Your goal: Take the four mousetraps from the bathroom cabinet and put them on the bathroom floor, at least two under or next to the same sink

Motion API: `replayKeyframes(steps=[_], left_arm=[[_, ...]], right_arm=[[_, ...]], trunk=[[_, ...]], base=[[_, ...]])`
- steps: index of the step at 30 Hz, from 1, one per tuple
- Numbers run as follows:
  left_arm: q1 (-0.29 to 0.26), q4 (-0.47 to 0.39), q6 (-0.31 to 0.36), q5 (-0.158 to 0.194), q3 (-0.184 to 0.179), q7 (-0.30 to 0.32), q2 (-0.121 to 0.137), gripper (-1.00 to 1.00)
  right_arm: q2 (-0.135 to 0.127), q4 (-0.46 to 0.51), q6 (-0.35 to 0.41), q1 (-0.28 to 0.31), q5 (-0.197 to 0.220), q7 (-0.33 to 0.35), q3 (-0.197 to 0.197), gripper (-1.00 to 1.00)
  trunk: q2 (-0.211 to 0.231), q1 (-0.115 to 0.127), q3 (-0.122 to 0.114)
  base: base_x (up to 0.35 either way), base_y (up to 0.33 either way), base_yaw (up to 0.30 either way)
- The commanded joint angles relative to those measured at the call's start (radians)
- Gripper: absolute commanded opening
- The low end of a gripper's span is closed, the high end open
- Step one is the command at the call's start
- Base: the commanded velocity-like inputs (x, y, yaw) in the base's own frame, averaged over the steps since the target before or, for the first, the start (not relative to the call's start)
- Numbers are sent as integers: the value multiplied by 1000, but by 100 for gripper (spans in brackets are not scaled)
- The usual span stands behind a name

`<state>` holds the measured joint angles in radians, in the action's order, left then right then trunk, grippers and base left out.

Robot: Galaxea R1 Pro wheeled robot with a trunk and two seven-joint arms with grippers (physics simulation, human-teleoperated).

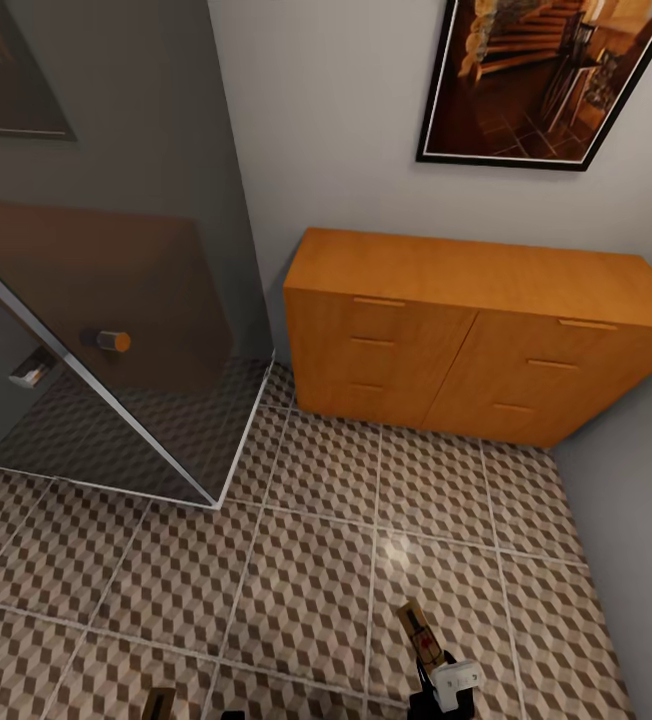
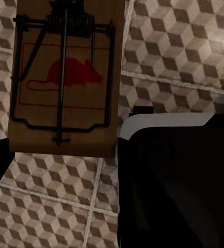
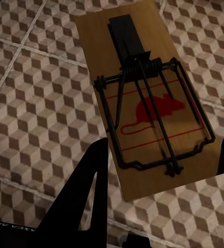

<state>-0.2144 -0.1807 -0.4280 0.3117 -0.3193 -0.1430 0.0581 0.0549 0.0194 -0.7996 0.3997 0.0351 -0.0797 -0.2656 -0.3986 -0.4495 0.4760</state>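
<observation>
The robot faced the cabinet [image 1: 476, 335], which stood against the far wall with all six drawers closed, well apart from both arms across the bathroom floor [image 1: 296, 560]. The right gripper [image 3: 158, 206] was clamped on a mousetrap [image 3: 145, 103] by the near end; the trap's long axis ran straight out from the jaws, with its printed face and spring bar toward the wrist camera. In the head view this right-hand trap [image 1: 421, 632] showed at the lower edge, above the tiles. The left gripper [image 2: 65, 170] likewise carried a second mousetrap [image 2: 65, 77], its long axis in line with the fingers, so those jaws were judged closed on it. The coming move appeared to depend on lowering each trap flat onto the tiles.
</observation>
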Motion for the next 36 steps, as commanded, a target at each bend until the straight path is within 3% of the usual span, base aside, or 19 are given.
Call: replayKeyframes(steps=[1,11,36], left_arm=[[0,0,-2,3,-9,-10,0,-100],[0,14,0,3,-9,-9,-13,-100],[0,21,0,3,-9,-9,-15,-100]], right_arm=[[0,-1,-3,1,5,-6,-9,-100],[0,-1,-3,1,5,-6,-9,-100],[2,-3,-2,1,5,-6,-9,-100]], trunk=[[-1,-1,0],[-1,-1,-16],[-1,-1,-55]], base=[[0,0,0],[0,0,0],[0,0,0]])
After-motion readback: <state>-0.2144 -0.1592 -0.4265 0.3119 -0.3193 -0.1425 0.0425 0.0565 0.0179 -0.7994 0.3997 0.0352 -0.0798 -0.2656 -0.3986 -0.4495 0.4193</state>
